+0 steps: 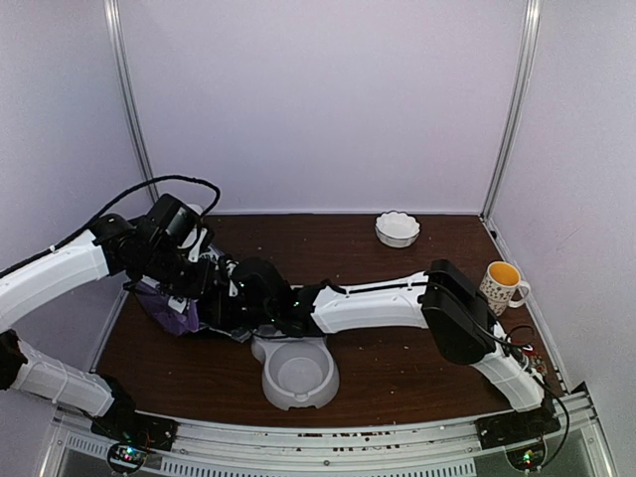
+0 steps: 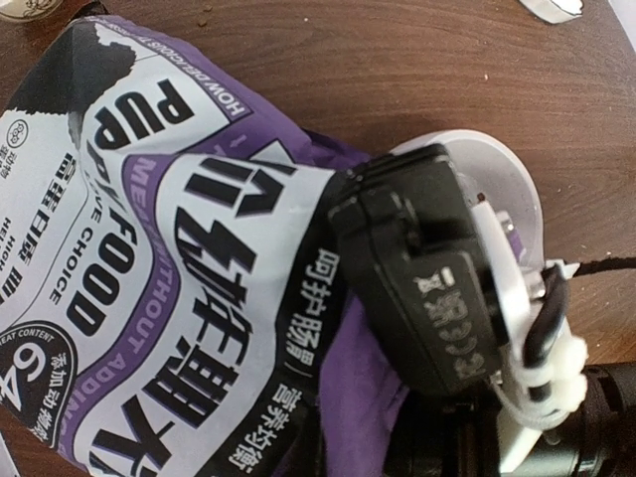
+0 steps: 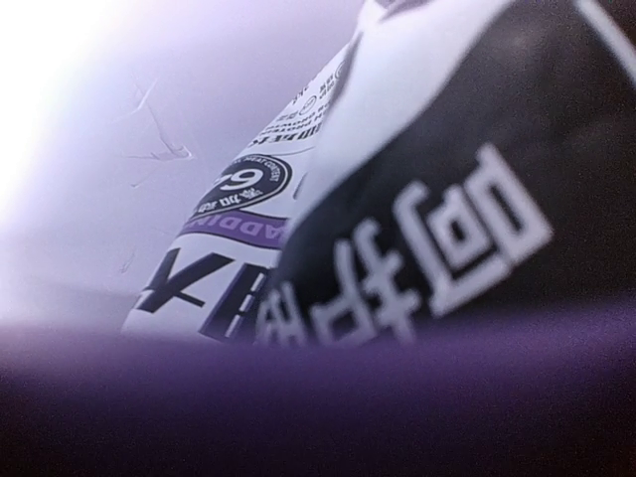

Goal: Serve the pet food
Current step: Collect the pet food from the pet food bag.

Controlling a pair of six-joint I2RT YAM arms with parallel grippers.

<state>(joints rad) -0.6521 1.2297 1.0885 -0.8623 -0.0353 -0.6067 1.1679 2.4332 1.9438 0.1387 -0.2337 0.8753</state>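
Observation:
The purple bag with black "PUPPY FOOD" print stands at the table's left and fills the left wrist view. The pet food itself is hidden inside it. My left gripper sits at the bag's rim and holds the mouth up; its fingertips are below that view's edge. My right arm reaches across from the right, and its black gripper body goes down into the bag's mouth, fingertips hidden. The right wrist view shows only bag print, blurred purple film and pale enclosure wall. The grey double bowl lies just right of the bag.
A white scalloped dish stands at the back right. A patterned mug with a yellow inside stands by the right wall. A few small brown bits lie on the brown table. Enclosure walls close in the left, back and right.

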